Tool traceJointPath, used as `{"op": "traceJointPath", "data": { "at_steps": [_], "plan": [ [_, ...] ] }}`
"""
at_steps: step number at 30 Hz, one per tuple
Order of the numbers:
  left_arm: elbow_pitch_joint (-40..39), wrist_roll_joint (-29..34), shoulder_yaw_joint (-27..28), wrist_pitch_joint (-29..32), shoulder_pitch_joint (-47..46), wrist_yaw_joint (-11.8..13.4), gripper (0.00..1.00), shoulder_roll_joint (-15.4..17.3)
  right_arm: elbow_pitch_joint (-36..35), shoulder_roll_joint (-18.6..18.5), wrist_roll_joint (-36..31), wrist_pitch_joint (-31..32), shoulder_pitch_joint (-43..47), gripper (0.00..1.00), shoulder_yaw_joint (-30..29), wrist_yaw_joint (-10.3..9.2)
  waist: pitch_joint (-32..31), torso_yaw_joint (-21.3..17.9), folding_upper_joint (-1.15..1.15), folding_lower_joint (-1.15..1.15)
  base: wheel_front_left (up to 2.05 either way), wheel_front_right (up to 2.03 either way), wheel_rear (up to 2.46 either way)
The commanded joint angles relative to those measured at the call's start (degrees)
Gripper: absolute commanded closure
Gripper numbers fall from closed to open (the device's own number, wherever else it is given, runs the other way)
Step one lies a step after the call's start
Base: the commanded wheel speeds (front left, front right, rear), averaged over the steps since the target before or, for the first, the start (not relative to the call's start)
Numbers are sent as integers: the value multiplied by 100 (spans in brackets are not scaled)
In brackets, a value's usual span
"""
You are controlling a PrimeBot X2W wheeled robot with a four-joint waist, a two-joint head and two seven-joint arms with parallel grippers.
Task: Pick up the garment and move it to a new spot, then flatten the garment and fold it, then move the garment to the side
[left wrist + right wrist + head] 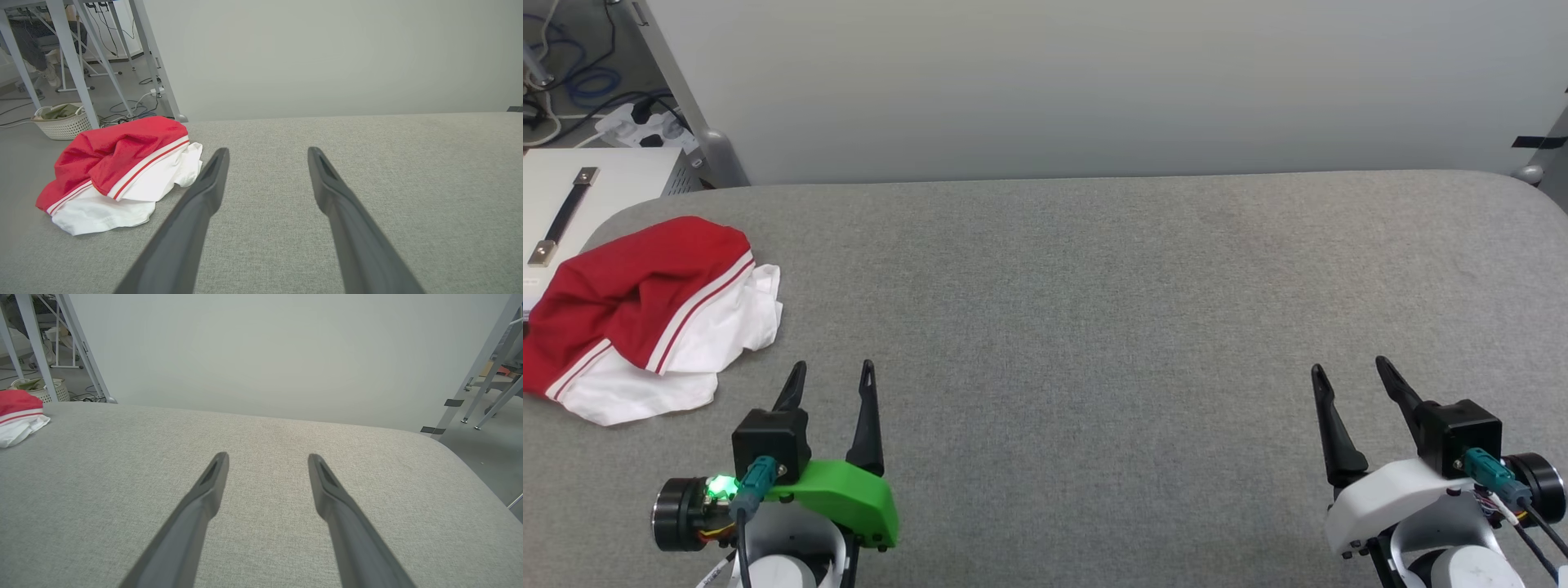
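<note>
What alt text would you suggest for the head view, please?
A crumpled red and white shirt lies at the left end of a grey table. The left gripper and the right gripper sit nearer the camera, fingers open, holding nothing.

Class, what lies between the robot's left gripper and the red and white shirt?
Only bare grey tabletop lies between the left gripper and the shirt, seen in the head and left wrist views.

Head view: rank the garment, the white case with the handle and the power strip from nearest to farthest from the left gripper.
1. The garment, crumpled just ahead and left of the left gripper.
2. The white case, past the garment at the far left.
3. The power strip, farthest back, on the floor.
</note>
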Motion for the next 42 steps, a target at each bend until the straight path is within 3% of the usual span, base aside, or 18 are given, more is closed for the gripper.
{"op": "traceJointPath", "data": {
  "at_steps": [1, 42],
  "plan": [
    [29, -57, -15, -59, 23, -4, 0, -4, 36, 2, 35, -68, 16, 0, -15, -1, -1, 2, 0, 0, 0, 0, 0],
    [303, -483, -180, -545, 108, -132, 0, -13, 68, 7, 541, -547, 84, 0, 52, -2, 6, 67, 0, 0, 0, 0, 0]
  ]
}}
